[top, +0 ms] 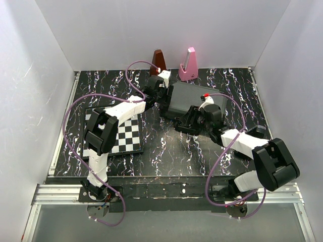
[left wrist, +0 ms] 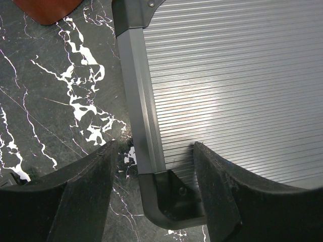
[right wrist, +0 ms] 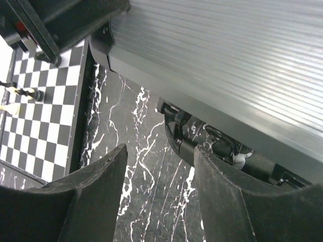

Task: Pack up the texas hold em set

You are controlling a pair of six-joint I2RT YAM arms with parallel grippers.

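Two arms meet at the black case point(top: 184, 98), apparently shut, lying on the marble table point(top: 166, 151) in front of the brown metronome point(top: 159, 60) and the pink metronome point(top: 189, 64). The chessboard point(top: 126, 136) lies to the case's left. The left gripper point(top: 157, 95) is at the case's near-left corner and the right gripper point(top: 196, 119) at its near edge.

Left wrist view: fingers spread astride the case's side rail point(left wrist: 141, 101), just above its corner cap point(left wrist: 169, 196), pinching nothing.

Right wrist view: fingers likewise spread and empty beside the case's handle point(right wrist: 202, 143), under the ribbed lid.

Securing the lid looks like the job. It would be best to brace the left corner while the right presses squarely, lest the case slide.
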